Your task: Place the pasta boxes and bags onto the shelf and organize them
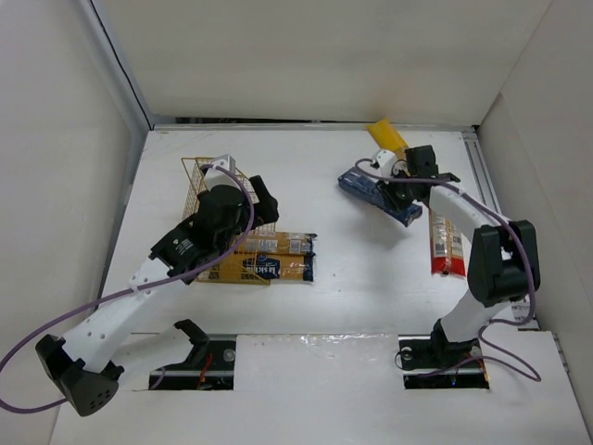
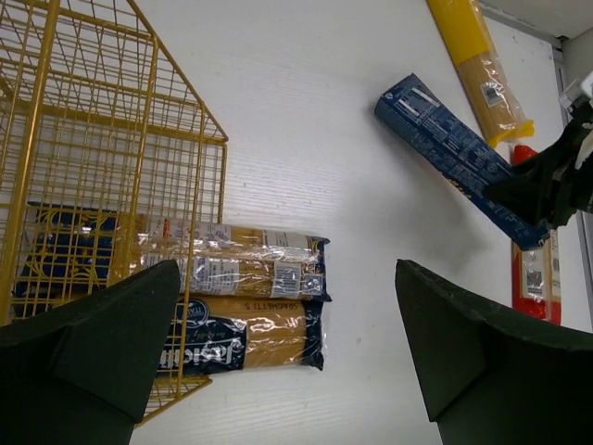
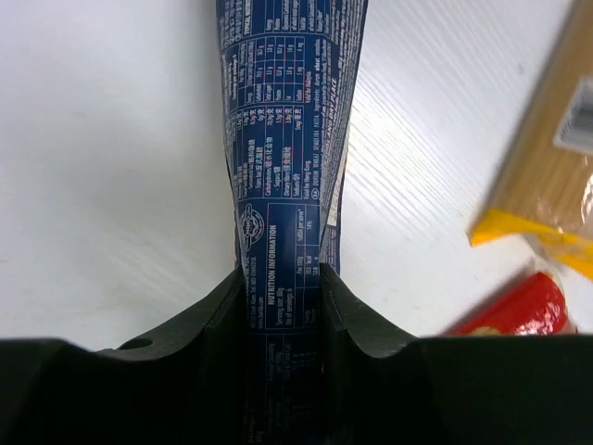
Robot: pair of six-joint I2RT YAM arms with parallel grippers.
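Nearest the lens, at the bottom of the right wrist view, the right gripper [image 3: 283, 306] has its two black fingers pressed against the long sides of the dark blue box [image 3: 287, 139], clamped across its narrow width close to one end. The rest of the box runs away toward the top of the frame. In the overhead view the box lies slantwise in the upper right, on or just above the table [image 1: 324, 306]; I cannot tell which. The yellow bag [image 3: 547, 176] is just beside it and the red-orange pack [image 3: 519, 311] lies lower right. As cardboard, the box should stay stiff and fairly light, but it is long, and held by its end it will likely sag or swing, so a grip nearer the middle would carry it more level. Its walls could dent under a hard squeeze. The left gripper [image 2: 287, 278] hangs with its fingers wide apart and nothing between them. Below it lie the clear-and-blue bag [image 2: 232, 264] and the orange-yellow pack [image 2: 250, 338], side by side and touching, their left ends seen through the wire of the shelf [image 2: 139, 139] at the left of that frame. Those film packs look slick and soft, and the strands inside are probably brittle. They are best taken mid-length across the narrow side.
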